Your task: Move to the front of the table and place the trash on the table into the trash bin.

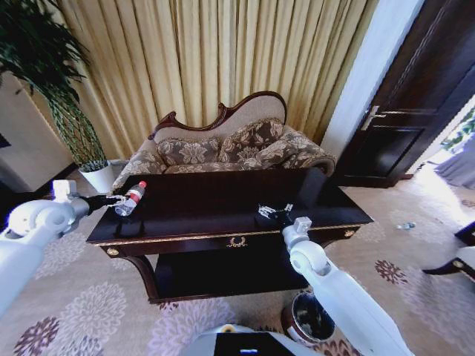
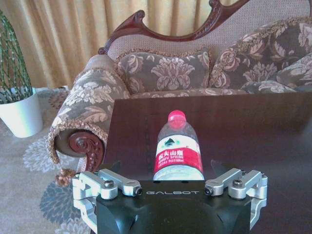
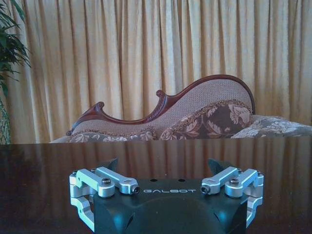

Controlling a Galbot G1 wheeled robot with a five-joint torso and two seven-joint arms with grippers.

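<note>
Floral sofa [image 1: 230,144] (curtains [image 1: 223,52] behind)

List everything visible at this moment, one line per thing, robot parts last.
Table: one, dark glossy wood with gold trim, centre of room.
Bottle: one, clear with red cap and label, just ahead of the left hand's fingers at the table's left end.
Trash bin: one, dark brown with black liner, on carpet at the table's front right.
Sofa: one, floral, behind the table.
Potted plant: one, green in white pot, far left.
Curtains: gold, back wall.
Door: one, dark, right.
Left hand: open, close to the bottle.
Right hand: open, low over the table's right part.
</note>
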